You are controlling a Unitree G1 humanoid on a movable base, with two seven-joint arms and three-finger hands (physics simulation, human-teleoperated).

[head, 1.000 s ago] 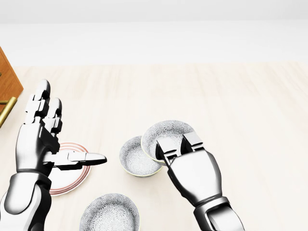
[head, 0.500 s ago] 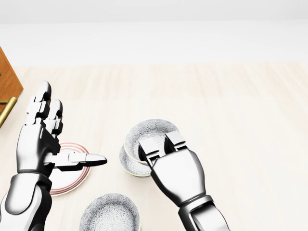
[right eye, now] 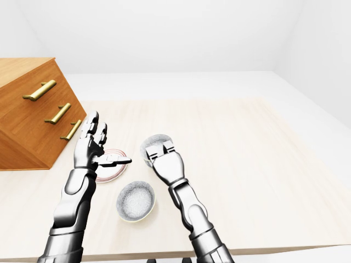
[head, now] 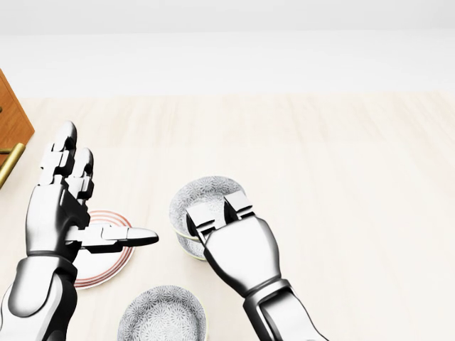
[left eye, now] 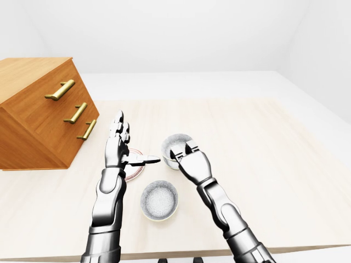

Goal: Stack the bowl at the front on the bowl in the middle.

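Note:
My right hand is shut on the rim of a grey-patterned bowl, fingers inside and thumb hidden below. The held bowl hangs right over a second bowl of the same kind, the middle bowl, of which only the near side shows; I cannot tell if they touch. A third patterned bowl stands at the bottom of the head view. My left hand is open, fingers up and thumb out, over a red-rimmed plate, holding nothing.
A wooden chest of drawers with brass handles stands at the left of the light wooden table. The table's near edge runs along the bottom of the left-eye view.
My right hand has carried its bowl to the left, from beside the middle bowl to right over it. The left hand and the bottom bowl have stayed put.

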